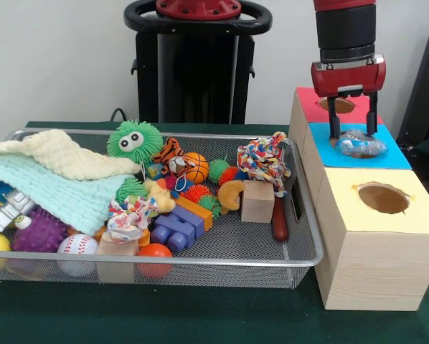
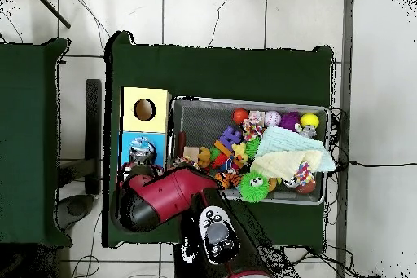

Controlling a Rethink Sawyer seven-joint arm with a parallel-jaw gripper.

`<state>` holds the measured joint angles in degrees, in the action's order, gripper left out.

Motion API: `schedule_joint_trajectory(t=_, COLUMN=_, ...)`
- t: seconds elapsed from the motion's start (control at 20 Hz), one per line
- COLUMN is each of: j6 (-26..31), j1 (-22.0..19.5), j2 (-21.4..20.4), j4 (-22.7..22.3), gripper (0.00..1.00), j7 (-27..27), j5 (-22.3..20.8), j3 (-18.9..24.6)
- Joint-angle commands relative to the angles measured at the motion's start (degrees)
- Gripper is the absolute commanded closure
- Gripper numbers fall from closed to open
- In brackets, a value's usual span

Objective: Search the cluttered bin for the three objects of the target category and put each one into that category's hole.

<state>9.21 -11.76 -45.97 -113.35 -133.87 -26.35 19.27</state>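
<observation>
Blue box top: the end effector (image 1: 351,129) hangs right over the blue box (image 1: 387,154), the middle one of three in the row at the bin's side, with its two dark fingers spread on either side of a clear, crinkled object (image 1: 361,145)
Object: it looks like a crumpled plastic wrapper or small bottle, though its exact kind is hard to tell; it lies over the blue box's hole, which it covers in the front view
Grip state: the fingers stand apart and seem just to flank the object, not to pinch it, so I judge it is released or about to be
Step in hand: dropping this item into the blue hole
Doing it well: stay centred over the opening, let go fully, then lift straight up so the fingers do not drag the light plastic off; if it bridges the rim, a gentle downward nudge should seat it
Neighbours: the yellow box (image 1: 415,215) with its open round hole (image 1: 384,197) is nearer the camera, the red box (image 1: 311,107) is behind; both should stay untouched
Bin: the wire mesh bin (image 1: 222,259) on the green table (image 1: 200,315) holds balls, blocks, a rope toy (image 1: 263,160) and a knitted cloth (image 1: 53,175) that may hide further targets
</observation>
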Motion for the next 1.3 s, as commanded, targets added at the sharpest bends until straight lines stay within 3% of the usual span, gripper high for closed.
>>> schedule_joint_trajectory(t=0.05, j6=-1.03, j1=-0.59, j2=-0.67, j4=4.05, gripper=0.00, j7=-1.67, j5=-1.85, j3=-2.63)
schedule_joint_trajectory(t=0.45, j6=4.05, j1=-2.68, j2=-3.80, j4=0.95, gripper=0.00, j7=-0.10, j5=0.49, j3=-0.04)
schedule_joint_trajectory(t=0.9, j6=4.93, j1=-3.93, j2=-4.94, j4=-0.15, gripper=0.00, j7=0.57, j5=1.25, j3=2.31)
schedule_joint_trajectory(t=1.0, j6=6.61, j1=-5.47, j2=-6.99, j4=-1.29, gripper=0.00, j7=2.21, j5=2.28, j3=5.04)
schedule_joint_trajectory(t=1.1, j6=10.63, j1=-5.77, j2=-10.00, j4=-2.29, gripper=0.00, j7=3.15, j5=4.12, j3=5.05)
schedule_joint_trajectory(t=1.3, j6=15.71, j1=-1.24, j2=-13.35, j4=-1.27, gripper=0.00, j7=-1.50, j5=4.38, j3=-3.70)
